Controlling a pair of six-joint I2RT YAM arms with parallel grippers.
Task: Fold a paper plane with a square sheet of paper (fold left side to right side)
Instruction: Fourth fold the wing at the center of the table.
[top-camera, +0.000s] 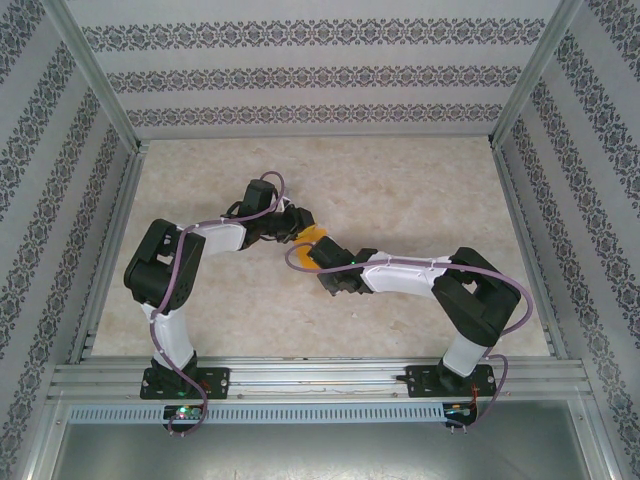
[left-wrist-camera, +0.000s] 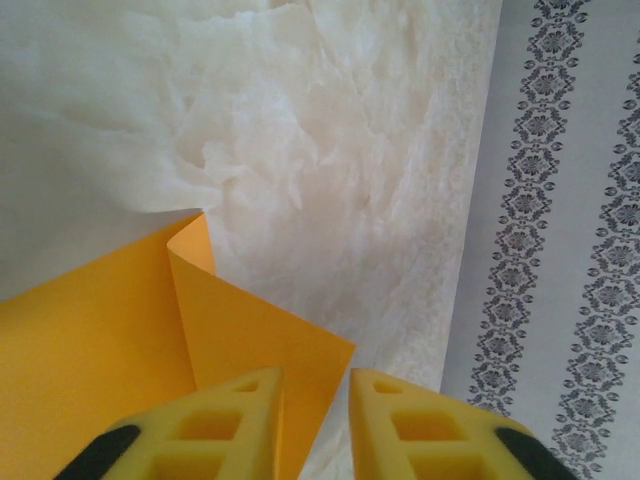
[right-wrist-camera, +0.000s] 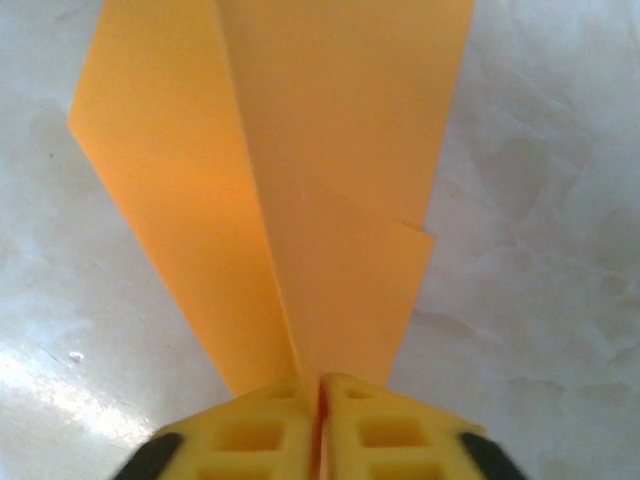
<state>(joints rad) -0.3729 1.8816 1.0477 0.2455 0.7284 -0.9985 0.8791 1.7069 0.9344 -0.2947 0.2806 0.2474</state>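
Orange and thin, the folded sheet of paper (right-wrist-camera: 300, 180) sat mid-table (left-wrist-camera: 330, 150) between both arms. The right gripper (right-wrist-camera: 320, 388) pinched its narrow end, jaws pressed together. The left gripper (left-wrist-camera: 316, 385) hovered at a corner, jaws slightly spread. Light, limp and easily creased, it probably needed gripping at an edge, close to the fold.

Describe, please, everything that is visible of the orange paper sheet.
The orange paper sheet is thin, matte and already folded: layers overlap along a long centre crease and narrow toward the right gripper, whose yellow fingers are shut on that narrow end. It sits over the pale table between the two grippers. One corner reaches into the gap of the left gripper, whose fingers stand apart.
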